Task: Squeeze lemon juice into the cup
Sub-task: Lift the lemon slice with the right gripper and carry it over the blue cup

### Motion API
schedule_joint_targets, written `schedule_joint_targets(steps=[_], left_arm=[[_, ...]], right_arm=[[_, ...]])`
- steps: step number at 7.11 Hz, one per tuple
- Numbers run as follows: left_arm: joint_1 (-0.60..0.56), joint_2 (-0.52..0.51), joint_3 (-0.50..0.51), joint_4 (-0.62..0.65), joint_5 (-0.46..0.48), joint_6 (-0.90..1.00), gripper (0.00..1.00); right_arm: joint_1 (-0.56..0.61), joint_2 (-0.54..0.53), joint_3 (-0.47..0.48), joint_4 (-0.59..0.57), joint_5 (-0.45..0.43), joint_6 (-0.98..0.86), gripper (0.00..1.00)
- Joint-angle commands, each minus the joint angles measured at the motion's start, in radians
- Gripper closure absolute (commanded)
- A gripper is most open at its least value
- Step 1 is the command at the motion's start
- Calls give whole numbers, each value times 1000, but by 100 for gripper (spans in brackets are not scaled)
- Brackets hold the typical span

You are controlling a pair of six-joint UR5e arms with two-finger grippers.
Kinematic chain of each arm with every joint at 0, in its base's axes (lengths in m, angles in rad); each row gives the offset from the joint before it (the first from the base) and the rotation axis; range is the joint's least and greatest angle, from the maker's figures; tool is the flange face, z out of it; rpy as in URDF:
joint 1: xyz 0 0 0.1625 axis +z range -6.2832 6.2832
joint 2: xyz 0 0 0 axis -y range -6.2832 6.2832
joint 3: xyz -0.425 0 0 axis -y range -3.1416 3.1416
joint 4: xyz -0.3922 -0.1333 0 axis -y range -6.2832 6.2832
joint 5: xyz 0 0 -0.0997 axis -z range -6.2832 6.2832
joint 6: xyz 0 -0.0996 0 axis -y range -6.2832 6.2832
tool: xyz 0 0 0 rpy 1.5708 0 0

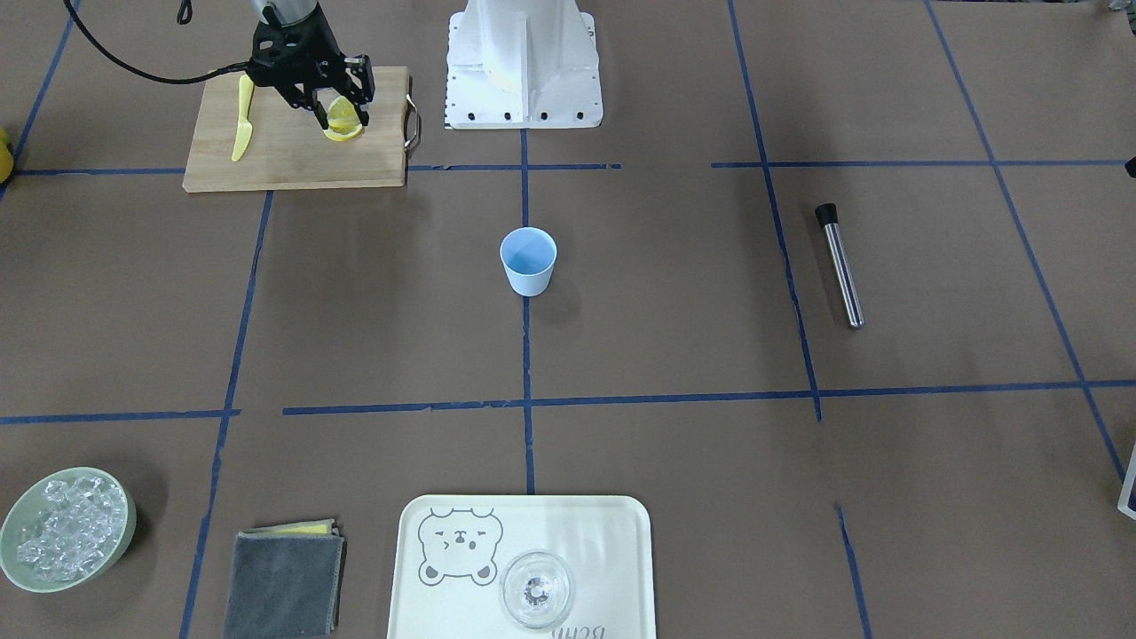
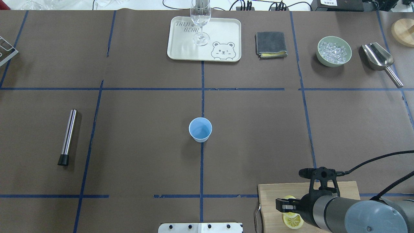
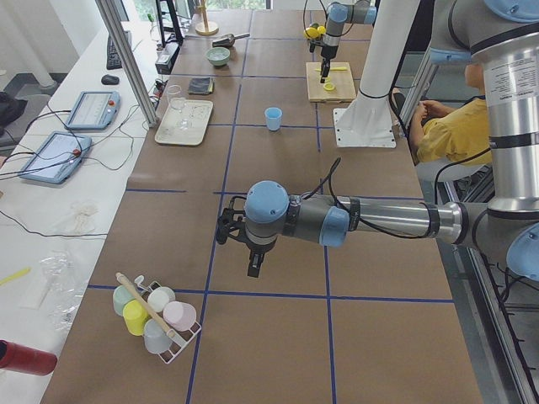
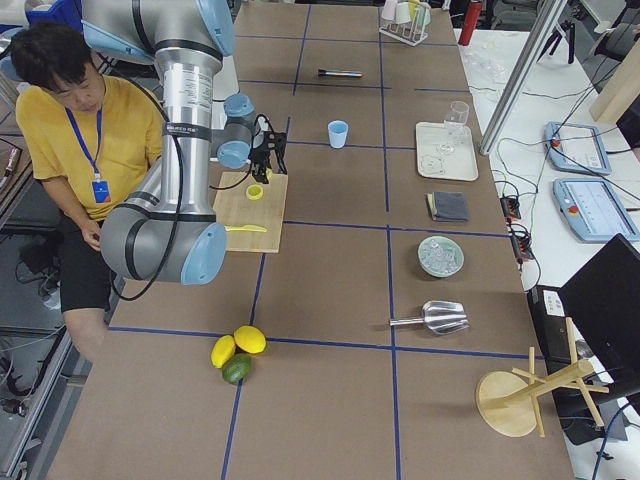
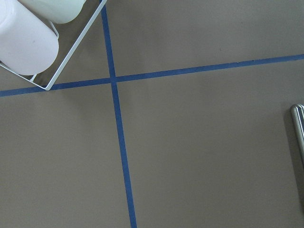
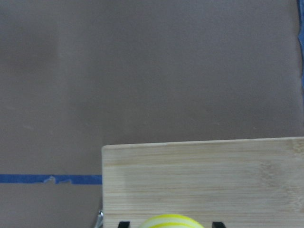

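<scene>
The lemon point(image 1: 344, 131) is held above a wooden cutting board point(image 1: 293, 160) at the robot's right. My right gripper point(image 1: 342, 118) holds it, with one finger on each side of the lemon. In the right wrist view the yellow rind point(image 6: 171, 221) shows between the two fingertips. The light-blue cup point(image 1: 528, 260) stands upright and empty at the table's middle, well away from the board; it also shows in the overhead view point(image 2: 200, 129). My left gripper point(image 3: 253, 261) hovers over bare table far to the left; I cannot tell whether it is open or shut.
A yellow knife point(image 1: 242, 120) lies on the board. A metal muddler point(image 2: 68, 136) lies on the left. At the far edge are a tray point(image 2: 181, 48) with a clear glass point(image 2: 200, 19), a grey cloth point(image 2: 271, 44), a bowl of ice point(image 2: 334, 51) and a scoop point(image 2: 378, 58).
</scene>
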State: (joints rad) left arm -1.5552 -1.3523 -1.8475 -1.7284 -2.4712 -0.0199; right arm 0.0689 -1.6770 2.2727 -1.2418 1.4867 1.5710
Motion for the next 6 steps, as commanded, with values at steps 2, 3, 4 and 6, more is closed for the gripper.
schedule_joint_targets(steps=[2, 3, 4, 6], left_arm=[[0, 10, -1, 0, 0, 0, 0], [0, 10, 1, 0, 0, 0, 0], [0, 10, 2, 0, 0, 0, 0], [0, 10, 2, 0, 0, 0, 0]], right_arm=[[157, 254, -30, -205, 128, -3, 36], [196, 369, -77, -288, 145, -11, 36], [233, 466, -126, -333, 159, -14, 36], [319, 593, -217, -373, 217, -14, 36]])
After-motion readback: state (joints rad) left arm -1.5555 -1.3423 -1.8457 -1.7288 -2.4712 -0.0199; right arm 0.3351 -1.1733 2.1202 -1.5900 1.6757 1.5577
